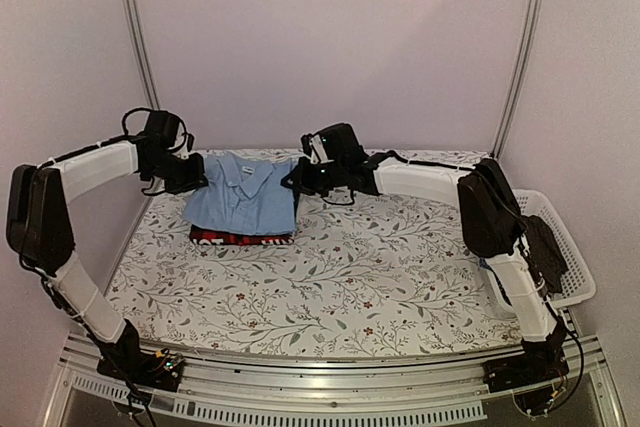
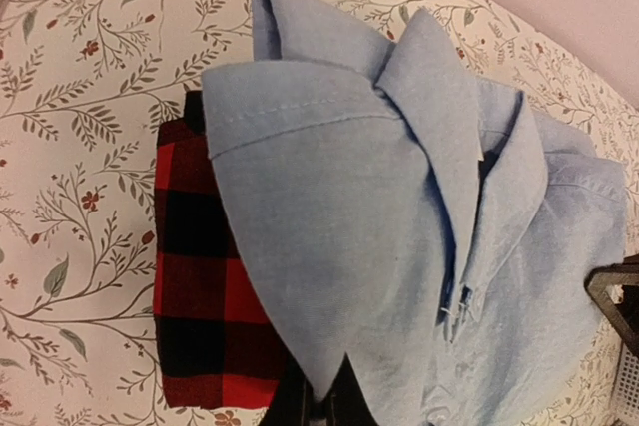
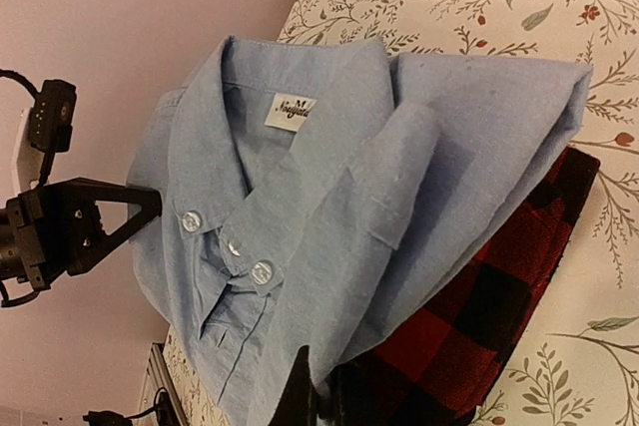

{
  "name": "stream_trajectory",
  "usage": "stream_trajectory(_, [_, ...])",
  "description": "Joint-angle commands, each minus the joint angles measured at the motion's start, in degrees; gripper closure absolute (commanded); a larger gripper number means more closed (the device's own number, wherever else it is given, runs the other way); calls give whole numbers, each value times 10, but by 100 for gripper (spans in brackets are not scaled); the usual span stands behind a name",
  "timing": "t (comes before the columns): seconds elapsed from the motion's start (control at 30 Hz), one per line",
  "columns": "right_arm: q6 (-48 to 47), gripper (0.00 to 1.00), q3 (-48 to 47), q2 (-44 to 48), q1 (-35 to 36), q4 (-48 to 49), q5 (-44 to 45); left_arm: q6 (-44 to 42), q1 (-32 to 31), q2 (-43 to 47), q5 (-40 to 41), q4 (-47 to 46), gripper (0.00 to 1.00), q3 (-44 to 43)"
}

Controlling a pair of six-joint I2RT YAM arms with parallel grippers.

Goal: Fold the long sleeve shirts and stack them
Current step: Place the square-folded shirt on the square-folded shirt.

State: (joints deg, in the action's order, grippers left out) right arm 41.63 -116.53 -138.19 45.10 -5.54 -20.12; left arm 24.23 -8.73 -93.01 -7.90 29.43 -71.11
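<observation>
Our left fingers (image 1: 190,177) pinch the left edge of the blue shirt (image 1: 242,197), closed tight on the cloth. Our right fingers (image 1: 298,179) pinch its right edge the same way. We see the blue shirt folded, collar up, held over the folded plaid shirt (image 1: 235,239) at the back of the flowery surface (image 1: 380,267). A white basket (image 1: 565,247) sits at the right.

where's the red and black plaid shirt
In the top view, the red-and-black plaid cloth shirt lies left of centre under the folded light blue collared shirt.
</observation>
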Motion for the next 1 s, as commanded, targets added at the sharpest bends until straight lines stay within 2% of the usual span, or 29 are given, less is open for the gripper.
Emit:
stream_trajectory(0.0, [29, 100, -21, -33, 3, 38, -31, -10, 23, -35, -5, -16, 100, 0])
stream_trajectory(0.17, [29, 100, -21, -64, 0, 51, -40, -14, 43, -82, 9, -33, 100, 2])
stream_trajectory(0.2, [30, 95, -19, -71, -3, 51, -41, -15, 47, -94, 2, -40, 100, 1])
stream_trajectory(0.3, [36, 64, 4, -74, -14, 50, -37, -21, 57, -137, -8, -41, 95, -15])
stream_trajectory(0.43, [24, 40, 28, -54, -29, 22, -28, -15, 75, -155, -1, -22, 61, -37])
stream_trajectory(0.53, [-16, 25, 37, -20, -31, -9, 3, -20, 79, -149, 16, -4, 46, -63])
stream_trajectory(0.6, [-35, 16, 39, 0, -31, -25, 15, -22, 78, -144, 24, 9, 41, -81])
stream_trajectory(0.87, [-96, 1, 88, 86, -30, -78, 73, -13, 28, -73, 30, 21, 22, -95])
stream_trajectory(0.97, [-114, 1, 126, 132, -30, -79, 106, 0, -9, -43, 20, 14, 19, -82])
